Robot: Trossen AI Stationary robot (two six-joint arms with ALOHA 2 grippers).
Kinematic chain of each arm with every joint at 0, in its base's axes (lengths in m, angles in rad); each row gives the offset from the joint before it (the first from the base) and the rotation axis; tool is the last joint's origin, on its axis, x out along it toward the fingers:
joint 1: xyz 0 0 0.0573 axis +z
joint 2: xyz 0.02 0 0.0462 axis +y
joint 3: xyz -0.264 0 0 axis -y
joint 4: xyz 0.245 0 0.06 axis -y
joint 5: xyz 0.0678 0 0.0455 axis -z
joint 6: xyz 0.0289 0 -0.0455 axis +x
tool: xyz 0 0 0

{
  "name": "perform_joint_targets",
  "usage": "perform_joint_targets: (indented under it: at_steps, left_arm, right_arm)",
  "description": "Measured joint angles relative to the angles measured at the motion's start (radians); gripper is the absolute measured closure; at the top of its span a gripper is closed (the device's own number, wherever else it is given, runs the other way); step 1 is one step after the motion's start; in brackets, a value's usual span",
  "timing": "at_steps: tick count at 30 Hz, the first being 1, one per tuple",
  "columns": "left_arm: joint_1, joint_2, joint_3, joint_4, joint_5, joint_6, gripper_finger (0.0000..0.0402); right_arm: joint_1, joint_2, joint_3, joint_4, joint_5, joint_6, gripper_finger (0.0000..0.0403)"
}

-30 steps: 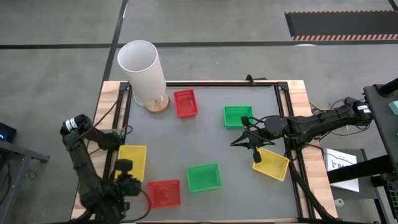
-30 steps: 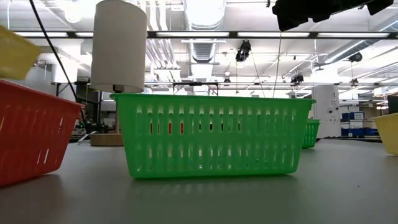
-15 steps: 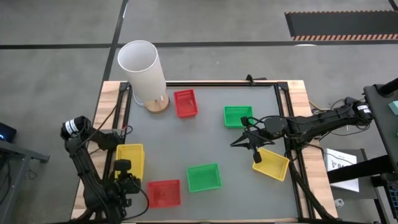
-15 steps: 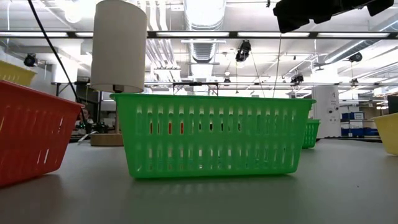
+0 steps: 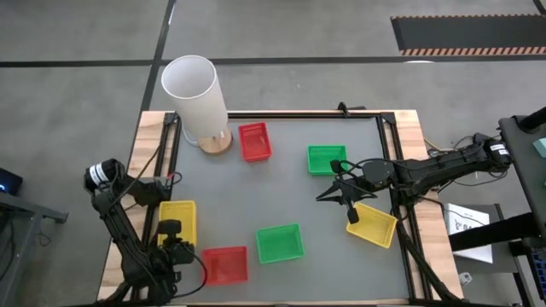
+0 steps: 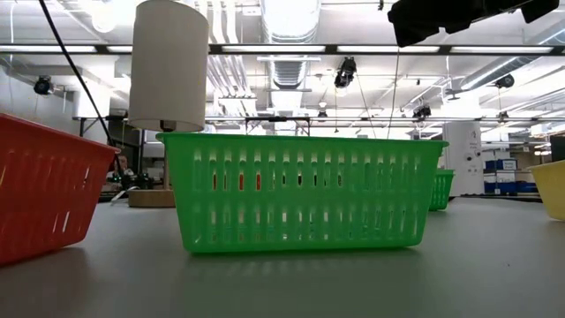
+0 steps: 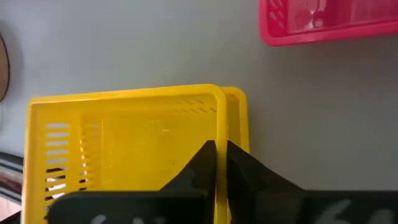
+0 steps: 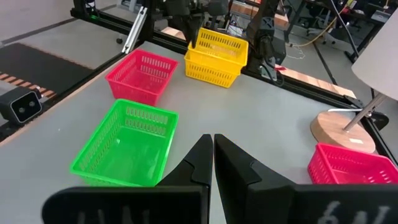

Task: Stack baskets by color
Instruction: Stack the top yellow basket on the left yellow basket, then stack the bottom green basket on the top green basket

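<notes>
My left gripper (image 5: 171,245) stands at the table's near left, shut on a yellow basket (image 7: 124,143). This basket sits in a second yellow basket whose rim (image 7: 237,118) peeks out beside it. My right gripper (image 8: 212,155) hangs shut and empty above the table's right half (image 5: 324,195), between a green basket (image 5: 326,159) and a third yellow basket (image 5: 372,224). A red basket (image 5: 224,264) and a green basket (image 5: 280,243) rest on their bases near the front edge. Another red basket (image 5: 254,141) is at the far side. My left gripper pinches the upper yellow basket's wall (image 7: 219,127) at the basket's near end, one finger inside and one outside. The fingers come steeply from above. The basket lies level, its open side up, inside the lower yellow basket.
A tall white cylinder (image 5: 194,95) on a round wooden base stands at the far left corner. A black frame (image 5: 388,162) runs along the table's edges. Bare grey tabletop lies in the middle, between the baskets.
My left gripper has gone down with the yellow basket, staying shut on it. In the low view the basket has sunk out of sight behind the red one. My right arm has kept still.
</notes>
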Motion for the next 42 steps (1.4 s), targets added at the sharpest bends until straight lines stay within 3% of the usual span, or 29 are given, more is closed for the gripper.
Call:
perform_joint_targets:
  at_steps: [10, 18, 24, 28, 35, 42]
  left_arm:
    - [-0.001, -0.006, -0.007, -0.014, 0.0, 0.009, 0.0314]
    - [0.064, -0.06, 0.06, -0.013, -0.012, -0.001, 0.0302]
    - [0.195, -0.077, 0.134, 0.012, -0.283, 0.043, 0.0304]
    - [0.287, -0.111, 0.136, 0.196, -0.331, 0.301, 0.0315]
    - [0.383, -0.233, 0.024, 0.724, -0.347, 0.878, 0.0349]
    - [0.454, -0.356, -0.181, 1.164, -0.367, 1.258, 0.0369]
  right_arm:
    - [0.0, 0.0, -0.001, 0.0, 0.0, 0.017, 0.0394]
    - [0.0, 0.0, -0.01, 0.0, 0.0, 0.074, 0.0394]
    - [0.0, 0.0, -0.013, 0.0, 0.0, 0.112, 0.0394]
    - [0.0, 0.0, -0.014, 0.001, 0.0, 0.133, 0.0394]
    - [0.067, 0.0, -0.015, 0.013, 0.02, 0.166, 0.0394]
    - [0.22, 0.033, -0.016, 0.07, 0.206, 0.211, 0.0394]
